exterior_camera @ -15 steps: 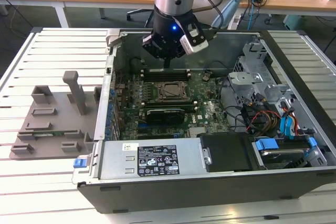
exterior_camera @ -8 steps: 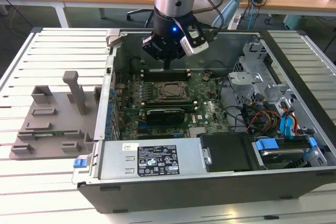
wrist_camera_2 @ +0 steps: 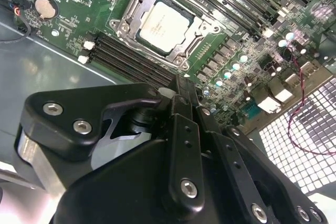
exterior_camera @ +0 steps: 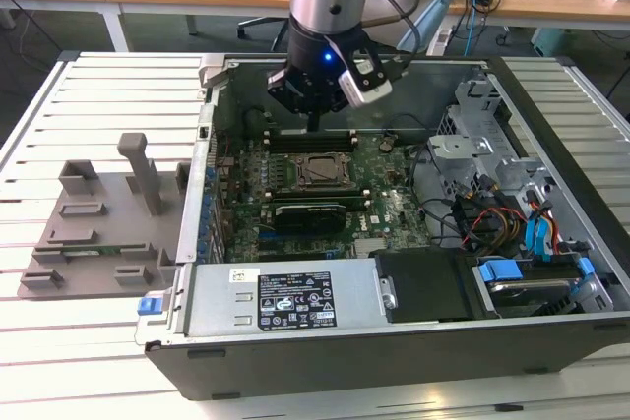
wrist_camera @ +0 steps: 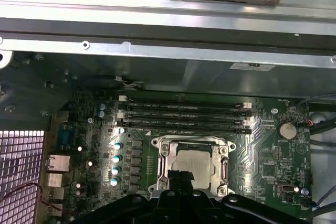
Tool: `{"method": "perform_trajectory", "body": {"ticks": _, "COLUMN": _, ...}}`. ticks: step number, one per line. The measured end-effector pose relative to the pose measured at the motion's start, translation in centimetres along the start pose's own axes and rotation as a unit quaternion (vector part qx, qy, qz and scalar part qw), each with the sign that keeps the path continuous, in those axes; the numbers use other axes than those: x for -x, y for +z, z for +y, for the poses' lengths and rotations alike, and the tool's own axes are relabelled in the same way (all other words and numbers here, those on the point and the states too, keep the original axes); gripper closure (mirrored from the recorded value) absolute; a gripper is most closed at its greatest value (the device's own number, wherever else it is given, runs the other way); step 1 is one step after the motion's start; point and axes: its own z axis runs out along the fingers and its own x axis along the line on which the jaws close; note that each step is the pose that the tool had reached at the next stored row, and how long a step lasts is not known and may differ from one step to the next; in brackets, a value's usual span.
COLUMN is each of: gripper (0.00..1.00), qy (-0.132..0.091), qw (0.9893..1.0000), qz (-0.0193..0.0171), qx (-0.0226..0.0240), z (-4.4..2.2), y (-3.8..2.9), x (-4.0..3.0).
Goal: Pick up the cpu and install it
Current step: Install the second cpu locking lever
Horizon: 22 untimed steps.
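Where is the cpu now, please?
In both wrist views the cpu lies inside the socket frame on the motherboard, beside the memory slots.

The cpu (wrist_camera_2: 166,26) lies in the socket frame (wrist_camera_2: 195,30) on the motherboard (exterior_camera: 389,199), inside the computer case (exterior_camera: 394,341). Memory slots (wrist_camera: 184,115) run beside the socket frame. The gripper (exterior_camera: 313,123) hangs above the socket frame.

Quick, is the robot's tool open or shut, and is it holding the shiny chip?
Tool: fingers together, shut, holding nothing. The cpu sits in the socket on the motherboard, apart from the tool.
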Motion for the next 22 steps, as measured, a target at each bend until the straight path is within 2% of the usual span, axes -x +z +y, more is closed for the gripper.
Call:
{"method": "perform_trajectory", "body": {"ticks": 4, "gripper": 0.89, "qy": 0.000, "qw": 1.0000, "qz": 0.0000, "qx": 0.0000, "z": -0.62, "y": -0.02, "x": -0.02}}
{"method": "perform_trajectory", "body": {"ticks": 12, "gripper": 0.89, "qy": 0.000, "qw": 1.0000, "qz": 0.0000, "qx": 0.0009, "z": -2.86, "y": 0.24, "x": -0.11}}
{"method": "perform_trajectory", "body": {"ticks": 15, "gripper": 0.89, "qy": 0.000, "qw": 1.0000, "qz": 0.0006, "qx": 0.0010, "z": -3.56, "y": 0.75, "x": 0.02}}
{"method": "perform_trajectory", "body": {"ticks": 17, "gripper": 0.89, "qy": 0.000, "qw": 1.0000, "qz": 0.0015, "qx": 0.0010, "z": -3.98, "y": 1.32, "x": 0.26}}
{"method": "perform_trajectory", "body": {"ticks": 22, "gripper": 0.89, "qy": 0.000, "qw": 1.0000, "qz": 0.0017, "qx": 0.0010, "z": -4.19, "y": 1.91, "x": 0.27}}
